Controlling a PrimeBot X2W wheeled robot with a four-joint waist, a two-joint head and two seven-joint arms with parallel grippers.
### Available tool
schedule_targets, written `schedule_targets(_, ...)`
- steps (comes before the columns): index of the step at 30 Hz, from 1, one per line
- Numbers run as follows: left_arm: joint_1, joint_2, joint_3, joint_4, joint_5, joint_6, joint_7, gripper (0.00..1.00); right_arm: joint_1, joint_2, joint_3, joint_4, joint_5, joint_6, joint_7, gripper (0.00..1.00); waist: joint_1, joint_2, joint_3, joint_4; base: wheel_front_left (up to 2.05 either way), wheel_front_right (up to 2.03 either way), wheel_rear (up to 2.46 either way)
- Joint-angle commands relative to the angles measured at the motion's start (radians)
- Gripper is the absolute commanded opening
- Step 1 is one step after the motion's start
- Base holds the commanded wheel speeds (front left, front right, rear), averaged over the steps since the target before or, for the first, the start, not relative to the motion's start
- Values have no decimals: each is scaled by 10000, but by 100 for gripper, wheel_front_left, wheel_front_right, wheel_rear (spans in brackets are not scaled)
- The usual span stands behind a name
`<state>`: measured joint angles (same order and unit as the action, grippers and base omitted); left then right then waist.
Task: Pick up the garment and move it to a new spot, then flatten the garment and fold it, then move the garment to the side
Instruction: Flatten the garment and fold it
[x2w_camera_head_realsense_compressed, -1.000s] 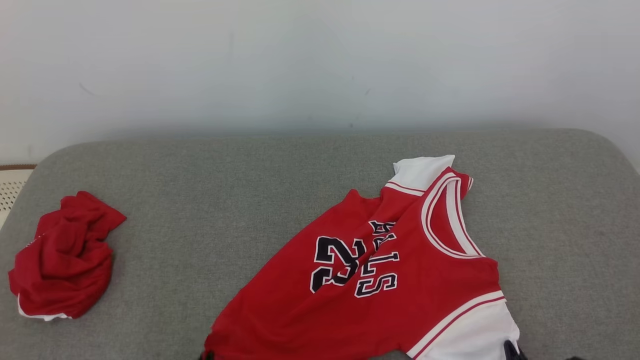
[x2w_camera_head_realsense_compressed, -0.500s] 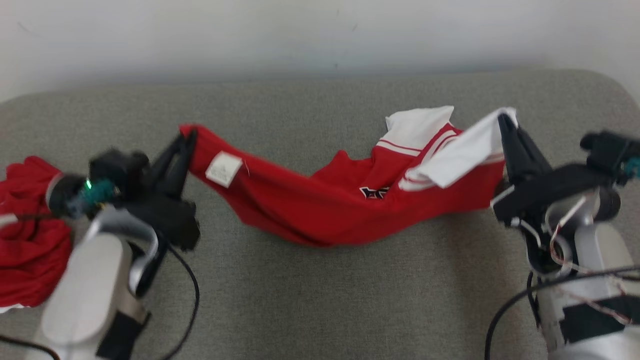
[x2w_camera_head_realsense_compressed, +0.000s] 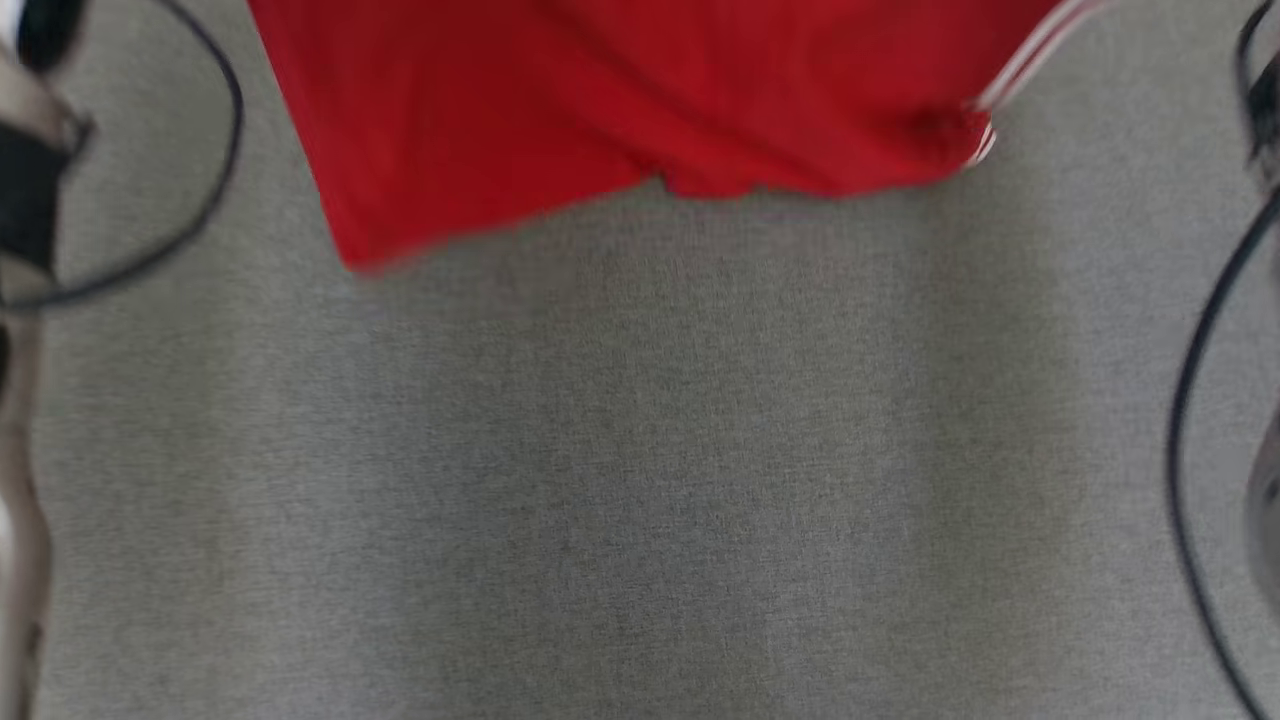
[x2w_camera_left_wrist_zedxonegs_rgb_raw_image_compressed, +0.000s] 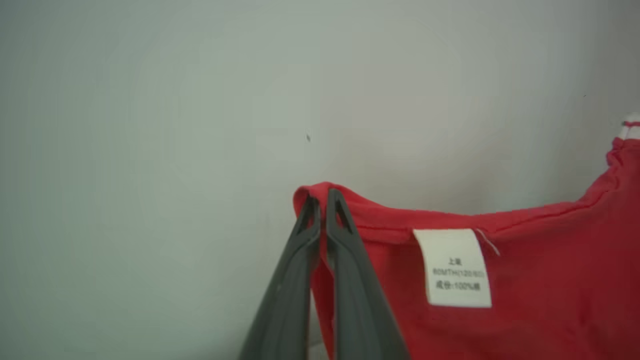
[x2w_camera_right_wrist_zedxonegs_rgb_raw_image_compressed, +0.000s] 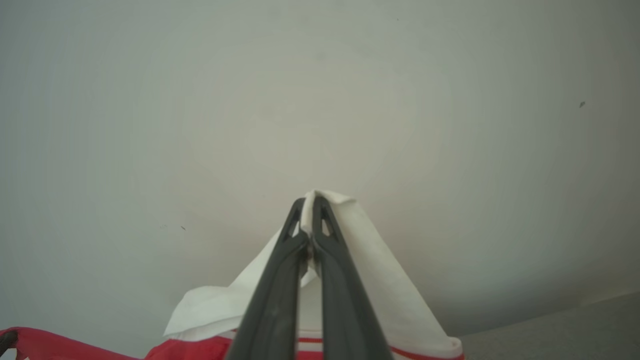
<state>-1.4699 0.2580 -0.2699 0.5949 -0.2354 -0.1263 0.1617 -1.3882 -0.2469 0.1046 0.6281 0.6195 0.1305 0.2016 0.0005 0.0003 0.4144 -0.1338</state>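
The garment (x2w_camera_head_realsense_compressed: 600, 90) is a red jersey with white trim. In the blurred head view it hangs across the top, its lower edge free above the grey cushion (x2w_camera_head_realsense_compressed: 640, 480). In the left wrist view my left gripper (x2w_camera_left_wrist_zedxonegs_rgb_raw_image_compressed: 322, 197) is shut on a red hem corner of the garment (x2w_camera_left_wrist_zedxonegs_rgb_raw_image_compressed: 525, 280), beside a white care label (x2w_camera_left_wrist_zedxonegs_rgb_raw_image_compressed: 455, 267). The right wrist view has my right gripper (x2w_camera_right_wrist_zedxonegs_rgb_raw_image_compressed: 311, 202) shut on a white sleeve (x2w_camera_right_wrist_zedxonegs_rgb_raw_image_compressed: 380, 270) of the garment, with red cloth (x2w_camera_right_wrist_zedxonegs_rgb_raw_image_compressed: 190, 352) below it.
Dark cables loop at the left (x2w_camera_head_realsense_compressed: 205, 210) and right (x2w_camera_head_realsense_compressed: 1190, 400) edges of the head view, next to parts of my arms. A pale wall (x2w_camera_left_wrist_zedxonegs_rgb_raw_image_compressed: 150, 125) stands behind both grippers. A strip of the grey cushion (x2w_camera_right_wrist_zedxonegs_rgb_raw_image_compressed: 575, 325) shows at the lower right.
The garment lay flat a second ago. Both grippers then took its corners and raised it, and it now hangs between them. The head camera has tipped down.
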Motion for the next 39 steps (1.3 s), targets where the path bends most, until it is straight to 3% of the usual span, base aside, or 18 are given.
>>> schedule_targets(1,-765,-39,-177,310,146,-6,-15,0,-625,1,-78,392,31,5,-131,0,-5,-3,1135,-306,0,0,0)
schedule_targets(10,-4705,-435,-837,2793,262,-15,-577,0,-4353,-259,153,2689,-556,5,-1089,0,-5,-3,1795,-389,0,0,0)
schedule_targets(21,-7202,-1040,-744,4846,-17,42,-2190,0,-7243,-604,1229,4189,-1652,5,-2074,0,-5,-3,2126,40,0,0,0)
schedule_targets(29,-7348,-1264,-858,5826,-137,-2,-2854,0,-7612,-424,1893,4685,-1501,5,-2576,0,-5,-3,2151,222,0,0,0)
schedule_targets(39,-5073,-1392,-1080,5999,-1021,-18,-4007,0,-5120,-507,3900,3362,336,5,-2855,0,-5,-3,1151,102,0,0,0)
